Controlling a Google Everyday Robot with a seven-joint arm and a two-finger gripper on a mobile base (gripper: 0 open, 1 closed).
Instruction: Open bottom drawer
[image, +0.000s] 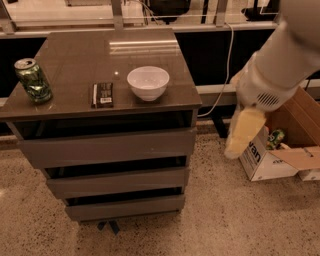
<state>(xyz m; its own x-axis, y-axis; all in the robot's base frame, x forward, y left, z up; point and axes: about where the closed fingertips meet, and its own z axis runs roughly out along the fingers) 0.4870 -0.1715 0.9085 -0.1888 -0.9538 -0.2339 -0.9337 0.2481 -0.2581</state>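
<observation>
The grey-brown cabinet (115, 55) has three handleless drawer fronts. The bottom drawer (125, 207) is the lowest and narrowest-looking slab, just above the floor, with a dark gap over it. The middle drawer (117, 182) and the tall top drawer (107, 147) sit above it. My gripper (242, 135) hangs pale yellow from the white arm (280, 60), to the right of the cabinet at about top-drawer height. It is apart from the cabinet and holds nothing that I can see.
On the cabinet top stand a green can (32, 80), a dark snack bar (102, 95) and a white bowl (148, 82). An open cardboard box (272, 155) sits on the floor at the right. A cable (227, 65) hangs behind. The floor is speckled stone.
</observation>
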